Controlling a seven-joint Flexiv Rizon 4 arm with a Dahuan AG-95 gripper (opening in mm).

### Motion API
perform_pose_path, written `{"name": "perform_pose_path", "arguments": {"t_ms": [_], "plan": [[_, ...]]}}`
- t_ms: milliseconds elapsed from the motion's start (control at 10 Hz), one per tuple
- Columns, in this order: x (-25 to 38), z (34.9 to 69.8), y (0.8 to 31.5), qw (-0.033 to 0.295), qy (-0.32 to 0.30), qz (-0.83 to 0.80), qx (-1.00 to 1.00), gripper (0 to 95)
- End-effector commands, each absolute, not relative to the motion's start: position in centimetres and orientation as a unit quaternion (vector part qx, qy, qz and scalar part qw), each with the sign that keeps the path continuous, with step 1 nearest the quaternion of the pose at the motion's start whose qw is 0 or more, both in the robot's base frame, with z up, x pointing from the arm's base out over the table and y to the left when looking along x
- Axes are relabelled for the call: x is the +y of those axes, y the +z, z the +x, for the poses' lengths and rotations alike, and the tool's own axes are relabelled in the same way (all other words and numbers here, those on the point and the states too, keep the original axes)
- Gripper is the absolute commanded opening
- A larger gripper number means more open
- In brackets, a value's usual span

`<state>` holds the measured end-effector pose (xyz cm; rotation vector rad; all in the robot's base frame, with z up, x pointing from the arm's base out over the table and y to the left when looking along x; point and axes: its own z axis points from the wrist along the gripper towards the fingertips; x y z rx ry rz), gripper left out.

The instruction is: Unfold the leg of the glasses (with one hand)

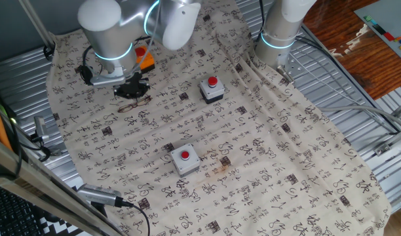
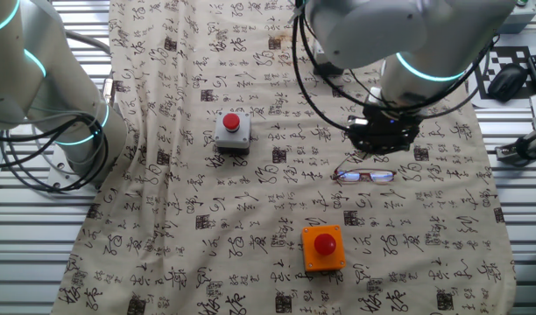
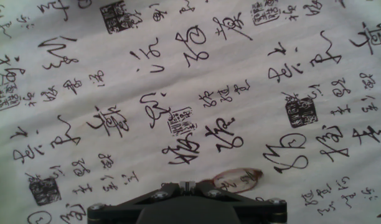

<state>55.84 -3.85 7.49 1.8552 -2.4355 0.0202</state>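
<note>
Nearest my camera sits the dark body of my own gripper (image 3: 187,202), and just past it one lens of the glasses (image 3: 237,181) peeks out on the printed cloth (image 3: 116,74); I hover close above them, not touching as far as I can judge; whether my fingers are apart or together I cannot tell. The glasses lie flat toward one side edge of the table, one leg apparently unfolded; the unfolding seems partly done.
</note>
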Motion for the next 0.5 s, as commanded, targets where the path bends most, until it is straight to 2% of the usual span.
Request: {"name": "perform_pose_path", "arguments": {"t_ms": [100, 400, 500], "plan": [[-3.7, 56.3, 7.6, 0.041, 0.008, 0.604, -0.796, 0.0], [-3.1, 57.2, 7.9, 0.036, 0.004, 0.582, -0.813, 0.0], [-2.4, 57.2, 8.0, 0.032, 0.000, 0.555, -0.831, 19.0]]}}
